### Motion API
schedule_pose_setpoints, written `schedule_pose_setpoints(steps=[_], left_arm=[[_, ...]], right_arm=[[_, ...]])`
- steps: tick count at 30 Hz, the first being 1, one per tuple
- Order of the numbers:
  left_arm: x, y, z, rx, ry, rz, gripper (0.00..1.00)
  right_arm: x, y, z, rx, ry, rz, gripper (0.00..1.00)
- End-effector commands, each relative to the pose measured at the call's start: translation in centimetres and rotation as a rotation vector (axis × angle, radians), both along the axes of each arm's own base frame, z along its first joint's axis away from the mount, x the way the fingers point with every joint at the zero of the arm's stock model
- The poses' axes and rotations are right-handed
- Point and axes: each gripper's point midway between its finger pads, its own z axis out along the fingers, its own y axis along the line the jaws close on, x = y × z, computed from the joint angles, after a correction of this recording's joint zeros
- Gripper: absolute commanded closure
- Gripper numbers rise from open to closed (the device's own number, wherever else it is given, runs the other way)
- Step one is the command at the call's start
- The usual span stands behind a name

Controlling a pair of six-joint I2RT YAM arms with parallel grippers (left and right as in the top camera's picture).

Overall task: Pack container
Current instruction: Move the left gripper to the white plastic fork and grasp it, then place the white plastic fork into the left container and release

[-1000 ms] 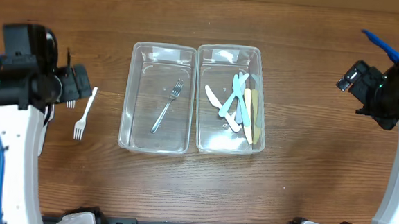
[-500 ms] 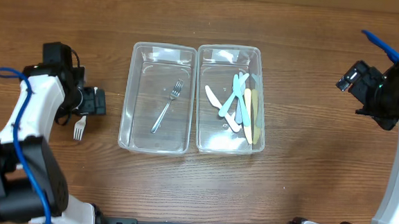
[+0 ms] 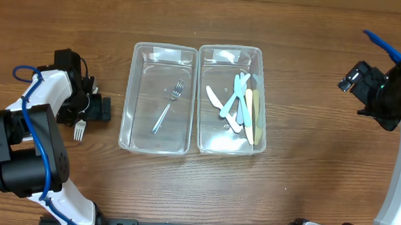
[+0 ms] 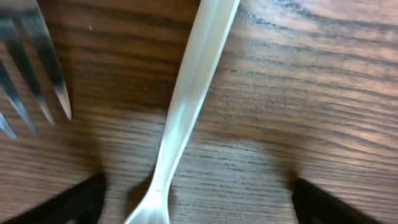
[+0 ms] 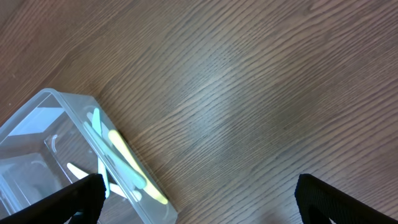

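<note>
A white plastic fork [image 4: 186, 106] lies on the wooden table left of the containers; only its tines [image 3: 79, 129] show overhead. My left gripper [image 3: 94, 109] is low over its handle. In the left wrist view the left gripper [image 4: 196, 204] is open, with a fingertip on each side of the handle and not touching it. The left clear container [image 3: 133, 94] holds a metal fork [image 3: 167, 107]. The right clear container [image 3: 261, 95] holds several pastel plastic utensils [image 3: 242, 108]. My right gripper [image 3: 359, 84] is open and empty, raised at the far right.
Metal fork tines [image 4: 37, 68] lie on the table just beside the white fork's handle. In the right wrist view the open right gripper [image 5: 199, 202] looks down on bare table next to a corner of the right container [image 5: 68, 137].
My left arm has come down and in towards the white fork; the gripper now covers its handle, leaving only the tines visible overhead. The right arm has not moved.
</note>
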Motion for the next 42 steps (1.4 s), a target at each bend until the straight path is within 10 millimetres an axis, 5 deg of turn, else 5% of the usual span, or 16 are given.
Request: schedule_pose_setpoints(steps=[1, 7, 11, 23, 27, 30, 33, 37, 39, 42], left_arm=[[-1.2, -0.4, -1.5, -0.026, 0.029, -0.016, 0.08], [-1.4, -0.4, -1.6, -0.025, 0.034, -0.017, 0.31], [-1.4, -0.5, -1.6, -0.028, 0.033, -0.017, 0.60], [-1.4, -0.5, -1.6, -0.028, 0.033, -0.012, 0.96], [-0.8, -0.9, -1.1, -0.039, 0.023, 0.007, 0.96], [1.4, -1.6, 3.4, -0.032, -0.042, -0.024, 0.96], [4.0, -3.1, 10.9, -0.011, -0.193, -0.047, 0.96], [5.7, -7.4, 20.4, -0.009, -0.424, -0.124, 0.96], [5.8, -10.0, 22.6, -0.006, -0.491, -0.149, 0.96], [5.5, -14.4, 21.6, -0.030, -0.471, -0.224, 0.96]], right_arm=[[0.1, 0.2, 0.1, -0.002, -0.005, 0.011, 0.00], [0.1, 0.2, 0.1, -0.002, -0.005, 0.011, 0.00], [0.1, 0.2, 0.1, -0.003, -0.005, 0.011, 0.00], [0.1, 0.2, 0.1, -0.003, -0.006, 0.011, 0.00], [0.1, 0.1, 0.1, -0.003, -0.008, 0.011, 0.00], [0.2, 0.1, 0.1, -0.004, -0.008, 0.011, 0.00], [0.2, 0.1, 0.1, -0.004, -0.009, 0.011, 0.00], [0.2, 0.1, 0.1, -0.004, -0.009, 0.011, 0.00], [0.2, 0.1, 0.1, -0.003, -0.009, 0.011, 0.00], [0.2, 0.1, 0.1, -0.003, -0.008, 0.011, 0.00]])
